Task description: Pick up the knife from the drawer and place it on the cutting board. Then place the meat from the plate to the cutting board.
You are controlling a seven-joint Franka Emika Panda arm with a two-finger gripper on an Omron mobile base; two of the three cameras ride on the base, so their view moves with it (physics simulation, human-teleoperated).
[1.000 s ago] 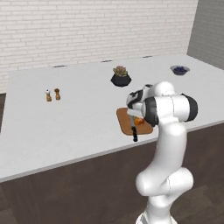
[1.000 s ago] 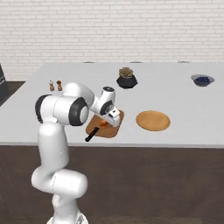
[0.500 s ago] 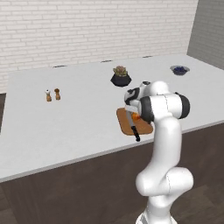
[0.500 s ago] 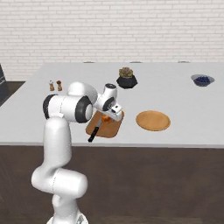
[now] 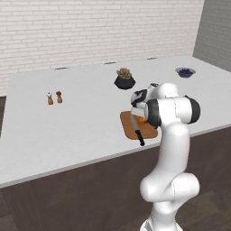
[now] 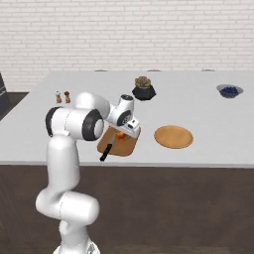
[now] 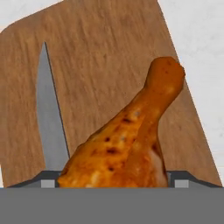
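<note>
The brown cutting board [image 6: 126, 147] [image 7: 109, 57] lies near the counter's front edge. On it rests the knife [image 6: 105, 154], its grey blade [image 7: 50, 113] pointing away and its black handle sticking over the board's near end. The meat [image 7: 127, 135] [image 6: 119, 134], an orange-brown drumstick, lies on the board beside the blade. My gripper [image 7: 113, 179] [image 6: 124, 130] hovers low over it, open, one tip on each side of the thick end. The round tan plate [image 6: 173, 136] sits bare to the right of the board.
A dark potted plant [image 6: 143, 88] stands behind the board. A blue bowl [image 6: 229, 90] is at the far right and two small shakers [image 6: 62, 95] at the far left. The counter's front edge [image 6: 149, 163] runs just below the board.
The hand has shifted slightly above the board. The knife and the meat have moved a little.
</note>
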